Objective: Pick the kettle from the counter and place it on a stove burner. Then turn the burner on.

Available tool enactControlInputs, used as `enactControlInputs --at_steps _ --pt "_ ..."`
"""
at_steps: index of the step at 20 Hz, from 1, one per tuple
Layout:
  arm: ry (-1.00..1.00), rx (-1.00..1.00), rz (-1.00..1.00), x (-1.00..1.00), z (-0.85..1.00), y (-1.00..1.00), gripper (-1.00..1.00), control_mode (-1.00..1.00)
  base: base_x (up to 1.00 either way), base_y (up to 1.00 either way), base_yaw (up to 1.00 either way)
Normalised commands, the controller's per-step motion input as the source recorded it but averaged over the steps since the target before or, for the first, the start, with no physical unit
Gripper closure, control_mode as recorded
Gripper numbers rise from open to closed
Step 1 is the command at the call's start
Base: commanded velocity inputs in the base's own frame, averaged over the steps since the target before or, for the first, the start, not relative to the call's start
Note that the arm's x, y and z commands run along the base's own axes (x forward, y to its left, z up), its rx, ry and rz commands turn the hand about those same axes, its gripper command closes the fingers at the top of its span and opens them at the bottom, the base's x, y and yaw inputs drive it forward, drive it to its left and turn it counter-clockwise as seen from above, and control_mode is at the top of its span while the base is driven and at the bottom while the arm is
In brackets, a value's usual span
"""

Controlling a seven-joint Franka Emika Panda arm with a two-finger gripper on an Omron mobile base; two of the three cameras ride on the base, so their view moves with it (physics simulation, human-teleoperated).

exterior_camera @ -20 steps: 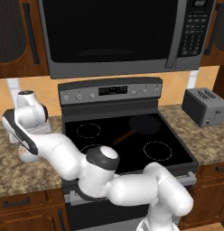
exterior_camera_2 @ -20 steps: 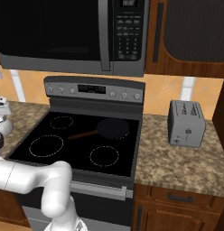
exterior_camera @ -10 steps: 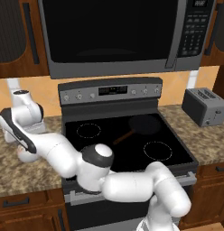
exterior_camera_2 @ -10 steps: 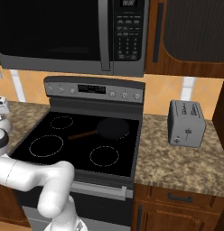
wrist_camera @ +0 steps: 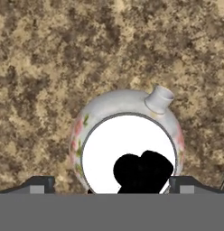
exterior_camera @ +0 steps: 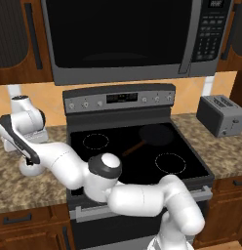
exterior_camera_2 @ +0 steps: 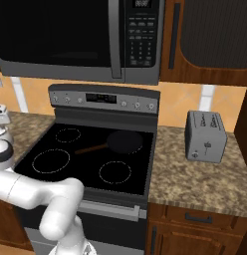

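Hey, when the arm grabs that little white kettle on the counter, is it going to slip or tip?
The kettle looks round and glossy, so its body would probably slip in a side squeeze. The open pincer sits over its lid, so the handle seems the safer hold. Its wide, squat shape on the counter should resist tipping.

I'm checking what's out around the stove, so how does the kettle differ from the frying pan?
The kettle is round and white with faint floral marks; the frying pan is flat and dark. The kettle sits on the granite counter left of the stove, while the frying pan rests on the back right burner. The kettle has a short spout; the frying pan has a long straight handle. The open gripper hangs over the kettle, not the pan.
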Motion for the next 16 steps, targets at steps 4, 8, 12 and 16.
enactControlInputs --at_steps 4,8,12,16 --pt "0.00 0.00 -0.15 0.01 -0.13 0.00 -1.00 -1.00 0.00 0.00 0.00" --pt "0.00 0.00 -0.16 -0.04 -0.01 0.00 -1.00 -1.00 0.00 0.00 0.00" --pt "0.00 0.00 -0.21 -0.13 0.00 0.00 -1.00 -1.00 0.00 0.00 0.00" --pt "0.00 0.00 -0.18 -0.05 0.00 0.00 -1.00 -1.00 0.00 0.00 0.00"
